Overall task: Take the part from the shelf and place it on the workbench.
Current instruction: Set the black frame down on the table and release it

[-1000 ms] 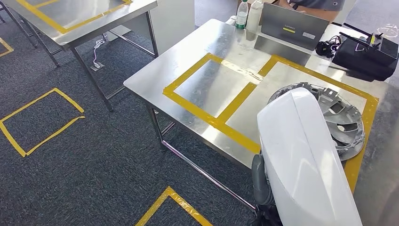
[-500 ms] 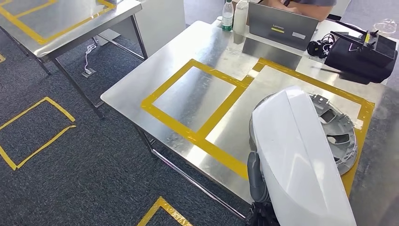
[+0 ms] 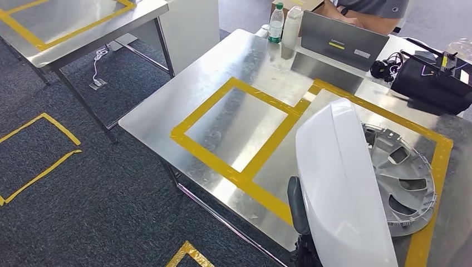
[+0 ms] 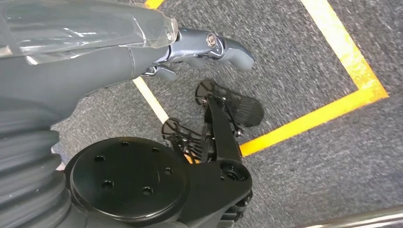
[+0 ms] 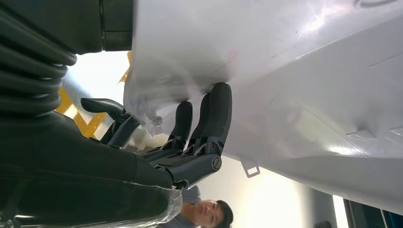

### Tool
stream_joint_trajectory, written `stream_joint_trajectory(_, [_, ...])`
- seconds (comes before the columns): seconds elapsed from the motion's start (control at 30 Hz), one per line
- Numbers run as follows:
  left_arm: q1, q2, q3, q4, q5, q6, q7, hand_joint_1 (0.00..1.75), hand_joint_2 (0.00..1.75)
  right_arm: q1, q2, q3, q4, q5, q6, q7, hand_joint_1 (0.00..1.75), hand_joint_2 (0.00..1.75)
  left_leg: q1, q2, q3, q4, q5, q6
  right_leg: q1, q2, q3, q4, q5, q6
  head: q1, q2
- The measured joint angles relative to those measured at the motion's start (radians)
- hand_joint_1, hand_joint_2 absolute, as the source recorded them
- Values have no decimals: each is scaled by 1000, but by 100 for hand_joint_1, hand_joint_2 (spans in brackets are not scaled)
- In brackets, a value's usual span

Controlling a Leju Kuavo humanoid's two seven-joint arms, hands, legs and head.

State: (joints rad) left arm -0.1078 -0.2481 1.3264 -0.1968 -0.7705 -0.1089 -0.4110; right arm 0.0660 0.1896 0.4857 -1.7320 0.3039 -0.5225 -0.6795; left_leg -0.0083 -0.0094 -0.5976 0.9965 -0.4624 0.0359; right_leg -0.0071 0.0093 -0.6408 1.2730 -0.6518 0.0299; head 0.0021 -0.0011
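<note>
The part [image 3: 339,183] is a large white curved panel, held up over the front right of the steel workbench [image 3: 222,67]. My right hand [image 3: 299,208] grips its lower edge, and a grey thumb shows beside it. In the right wrist view, the dark fingers [image 5: 209,118] of my right hand [image 5: 190,137] press against the white part's [image 5: 294,71] underside. My left hand [image 4: 209,47] hangs above the carpet with its thumb out and nothing in it.
A grey wheel cover [image 3: 406,183] lies in the right yellow-taped rectangle, partly behind the panel. The left taped rectangle [image 3: 236,128] is bare. Bottles [image 3: 275,23], a laptop [image 3: 342,39], a black bag [image 3: 431,83] and a person [image 3: 367,6] are at the far side. A second table [image 3: 72,22] stands at the left.
The whole view has shifted, so the camera has moved; the workbench sits a little more to the left in the picture. The white part stays in my right hand.
</note>
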Motion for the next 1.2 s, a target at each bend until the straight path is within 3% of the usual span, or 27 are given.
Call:
stream_joint_trajectory(0.1, [0,0,-7,0,-9,-12,-4,0,175,-36,-6,-13,25,68,0,38,175,0,-1,-3,25,1,-17,-8,1,-1,63,-194,127,-8,-1,0])
stream_joint_trajectory(0.17, [0,1,-11,0,-13,-17,-4,0,175,-80,-11,-26,58,110,5,67,175,0,-4,-3,29,2,-25,-10,4,0,86,-254,154,-18,-3,0])
stream_joint_trajectory(0.3, [-1,2,-18,0,-16,-22,-5,0,175,-203,-22,-61,176,151,29,120,175,0,-5,-1,30,2,-26,2,8,4,86,-258,158,-22,-6,0])
stream_joint_trajectory(0.57, [-3,7,-29,0,-17,-34,-8,0,175,-577,-39,-130,603,232,43,178,175,0,-2,-1,30,-4,-20,-15,10,3,84,-257,158,-28,-6,0])
stream_joint_trajectory(0.83, [-2,13,-29,0,-5,-38,-23,0,175,-886,-18,-159,1025,258,86,278,175,0,-4,-2,28,-3,-19,-16,8,3,84,-257,158,-28,-5,0])
stream_joint_trajectory(0.97, [-2,15,-29,0,-3,-38,-26,0,175,-990,-7,-165,1167,309,78,374,175,0,-5,-2,28,-3,-19,-16,7,3,84,-258,158,-28,-5,0])
stream_joint_trajectory(1.2, [-2,21,-29,0,-6,-47,-28,0,175,-1110,-21,-127,1334,545,58,682,175,0,-5,-2,28,-3,-20,-16,7,3,84,-260,158,-28,-5,0])
